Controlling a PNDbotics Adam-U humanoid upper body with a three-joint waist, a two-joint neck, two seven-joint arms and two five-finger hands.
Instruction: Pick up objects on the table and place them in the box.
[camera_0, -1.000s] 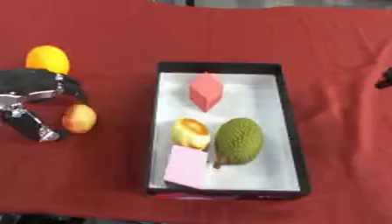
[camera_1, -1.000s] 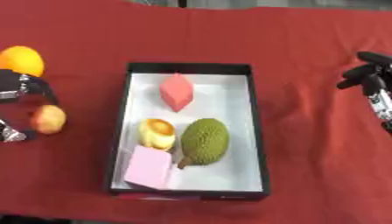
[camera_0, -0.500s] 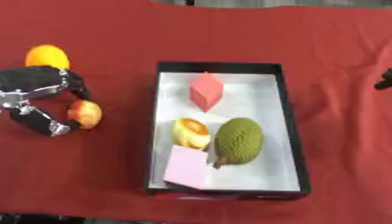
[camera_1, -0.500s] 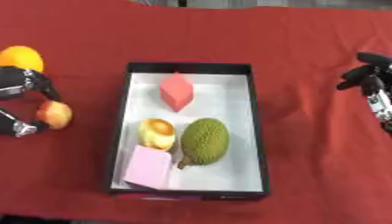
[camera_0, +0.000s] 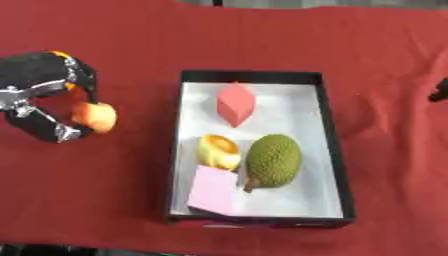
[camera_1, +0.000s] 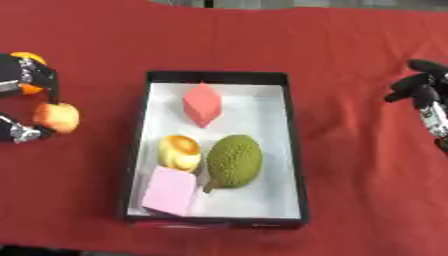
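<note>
The box (camera_0: 331, 150) at centre holds a red block (camera_0: 235, 103), yellow fruit (camera_0: 219, 151), green durian (camera_0: 274, 161) (long axis running up-frame) and pink block (camera_0: 216, 190). At left, the left hand (camera_0: 35, 95) pinches a peach (camera_0: 94, 116); the right hand (camera_1: 426, 100) idles at right, fingers loosely curled.

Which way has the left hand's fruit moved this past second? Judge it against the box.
Yes. The fruit, pinched in the left hand, has moved up the view, toward the box and its far end.

We see a red tablecloth (camera_0: 131, 200) covering the full work surface, from the lower edge of the frame up to the top. Along the upper edge, a narrow strip of grey background (camera_0: 350, 3) shows beyond the cloth.
</note>
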